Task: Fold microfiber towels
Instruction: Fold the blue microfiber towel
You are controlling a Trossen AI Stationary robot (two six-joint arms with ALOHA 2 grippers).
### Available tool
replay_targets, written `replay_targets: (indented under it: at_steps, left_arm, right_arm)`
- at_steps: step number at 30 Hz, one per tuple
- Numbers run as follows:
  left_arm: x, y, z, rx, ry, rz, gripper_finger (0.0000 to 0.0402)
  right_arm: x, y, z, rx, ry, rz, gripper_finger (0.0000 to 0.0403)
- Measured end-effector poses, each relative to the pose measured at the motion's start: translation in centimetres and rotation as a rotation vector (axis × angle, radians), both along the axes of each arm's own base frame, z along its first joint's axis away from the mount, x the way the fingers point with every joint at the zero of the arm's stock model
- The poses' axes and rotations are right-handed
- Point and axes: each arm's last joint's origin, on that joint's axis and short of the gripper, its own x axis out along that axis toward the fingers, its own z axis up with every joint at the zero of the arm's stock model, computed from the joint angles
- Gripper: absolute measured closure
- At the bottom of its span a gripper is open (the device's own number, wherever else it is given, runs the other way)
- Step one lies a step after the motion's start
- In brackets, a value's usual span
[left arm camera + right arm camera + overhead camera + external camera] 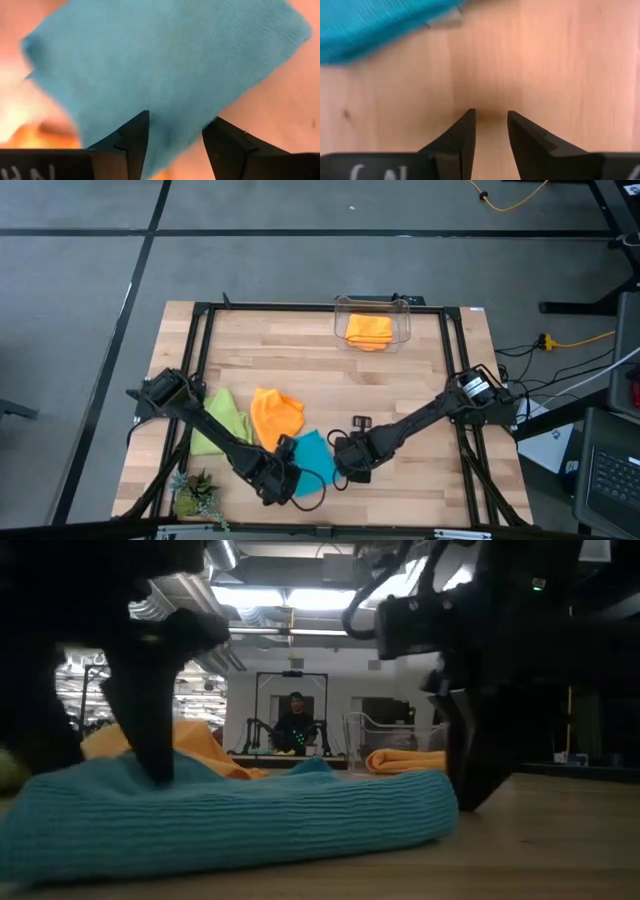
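A turquoise towel [312,458] lies folded on the wooden table [400,390] near its front edge; its thick rounded fold [250,815] faces the low camera. My left gripper [180,120] hangs open over the towel's left part, pointing down, with nothing between its fingers. My right gripper [490,114] points down at bare wood just right of the towel, its fingers a narrow gap apart and empty. Behind the turquoise towel an orange towel [275,415] lies crumpled and a lime green towel [222,420] lies flat. Another orange towel [369,330] sits folded in a clear bin [404,315]. My left gripper comes at the turquoise towel from above. One fingertip [158,772] stands at the towel's top layer [200,790] near its left end. I cannot tell whether it touches the cloth. The towel lies flat on the table.
A small green plant [195,495] stands at the front left corner. A small black part [361,422] is fixed to my right gripper. The black frame [330,307] runs round the table. Bare wood lies at the middle and right. A person sits in the room beyond.
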Motion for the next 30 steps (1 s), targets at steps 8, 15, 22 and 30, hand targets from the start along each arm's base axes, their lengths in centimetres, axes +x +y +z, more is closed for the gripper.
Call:
replay_targets:
  at_steps: [8,15,22,30]
  left_arm:
    - [-1.7,1.0,5.7,-0.024,0.015,0.096,0.0231]
    - [-3.8,1.9,7.3,-0.038,0.096,0.229,0.0230]
    - [-5.1,2.2,7.6,0.052,0.142,0.263,0.0230]
    - [-5.3,2.3,7.6,0.094,0.130,0.266,0.0230]
  right_arm:
    - [-0.4,0.6,1.6,-0.027,-0.037,-0.017,0.0298]
    - [2.3,2.3,3.5,0.035,-0.368,0.143,0.0299]
    - [6.3,3.4,3.0,0.111,-0.730,0.246,0.0299]
    - [7.6,3.0,-3.3,0.223,-0.642,0.157,0.0307]
